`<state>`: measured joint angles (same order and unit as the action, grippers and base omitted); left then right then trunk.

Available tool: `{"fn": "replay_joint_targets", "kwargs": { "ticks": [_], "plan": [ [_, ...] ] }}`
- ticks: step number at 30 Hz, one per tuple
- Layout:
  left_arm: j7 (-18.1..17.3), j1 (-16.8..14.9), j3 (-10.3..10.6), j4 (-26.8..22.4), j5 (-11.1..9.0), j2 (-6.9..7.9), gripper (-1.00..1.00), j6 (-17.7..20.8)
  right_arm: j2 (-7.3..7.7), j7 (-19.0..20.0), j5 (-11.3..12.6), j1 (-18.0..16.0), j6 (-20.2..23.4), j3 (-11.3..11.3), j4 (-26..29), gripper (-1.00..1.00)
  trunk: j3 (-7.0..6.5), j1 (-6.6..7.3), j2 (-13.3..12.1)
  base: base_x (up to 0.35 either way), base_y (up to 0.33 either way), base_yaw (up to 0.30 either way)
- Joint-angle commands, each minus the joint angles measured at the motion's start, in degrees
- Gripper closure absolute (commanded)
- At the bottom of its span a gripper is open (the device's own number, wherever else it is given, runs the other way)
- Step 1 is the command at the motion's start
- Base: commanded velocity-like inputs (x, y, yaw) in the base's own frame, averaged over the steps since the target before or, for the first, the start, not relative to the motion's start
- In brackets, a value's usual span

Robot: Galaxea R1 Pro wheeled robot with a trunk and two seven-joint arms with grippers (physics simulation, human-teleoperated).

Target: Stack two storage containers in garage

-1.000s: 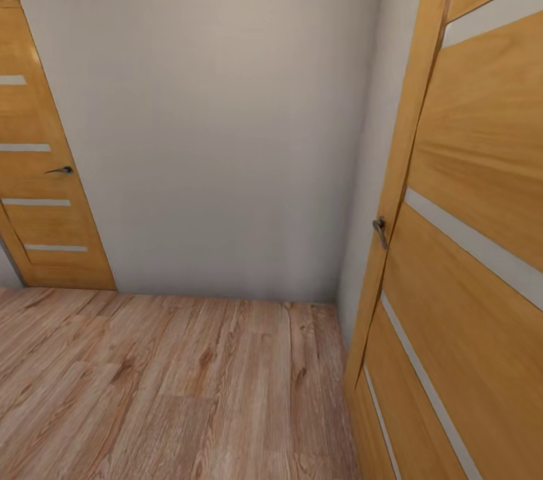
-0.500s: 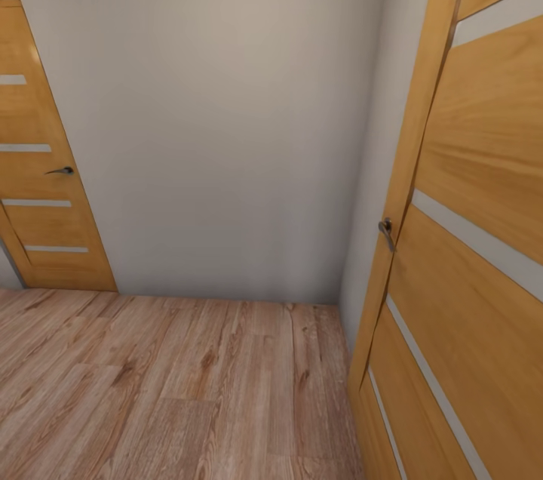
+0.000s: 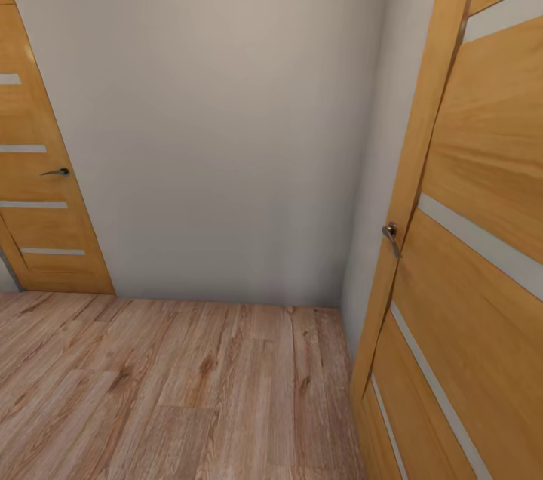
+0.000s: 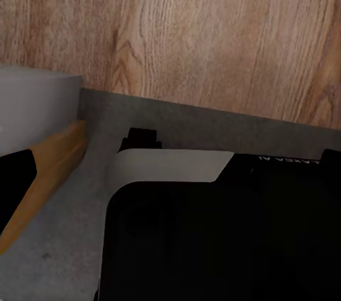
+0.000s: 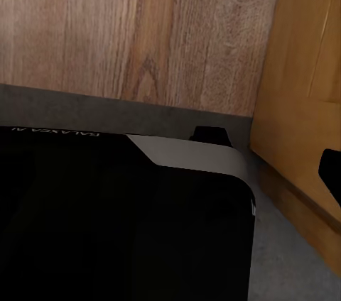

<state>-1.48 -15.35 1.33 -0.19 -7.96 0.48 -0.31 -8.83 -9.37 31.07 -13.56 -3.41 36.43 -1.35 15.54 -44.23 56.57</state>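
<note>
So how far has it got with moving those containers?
Nothing looks done from here. The head view shows a wood-plank floor, a plain wall and two wooden doors, one near on the right, one farther left. It seems in transit; carrying and stacking both containers in the garage apparently remain.
</note>
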Motion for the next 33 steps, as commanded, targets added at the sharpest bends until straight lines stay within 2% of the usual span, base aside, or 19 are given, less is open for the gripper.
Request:
{"fn": "replay_joint_targets", "kwargs": {
  "ticks": [1,14,26,33],
  "plan": [
    [-0.1,0.0,0.2,0.0,-0.6,-0.01,-1.0,0.0,-0.05,-0.1,0.6,-0.1,-0.3,0.5,-0.1,-1.0,0.07,-0.01,0.0,0.01,0.0,0.0],
    [-0.2,0.0,0.2,0.0,-0.5,0.03,-1.0,0.1,-0.05,-0.1,0.5,-0.1,-0.3,0.5,-0.1,-1.0,0.07,-0.01,0.0,0.214,0.0,0.0],
    [-0.2,0.0,0.2,0.0,-0.5,0.03,-1.0,0.1,-0.05,-0.1,0.5,-0.1,-0.3,0.5,-0.1,-1.0,0.07,-0.01,0.0,0.031,0.006,0.0],
    [-0.1,0.0,0.2,0.0,-0.6,0.0,-1.0,0.1,-0.04,0.0,0.5,-0.1,-0.3,0.5,-0.1,-1.0,0.07,-0.01,0.0,0.089,0.125,0.0]
  ]
}}
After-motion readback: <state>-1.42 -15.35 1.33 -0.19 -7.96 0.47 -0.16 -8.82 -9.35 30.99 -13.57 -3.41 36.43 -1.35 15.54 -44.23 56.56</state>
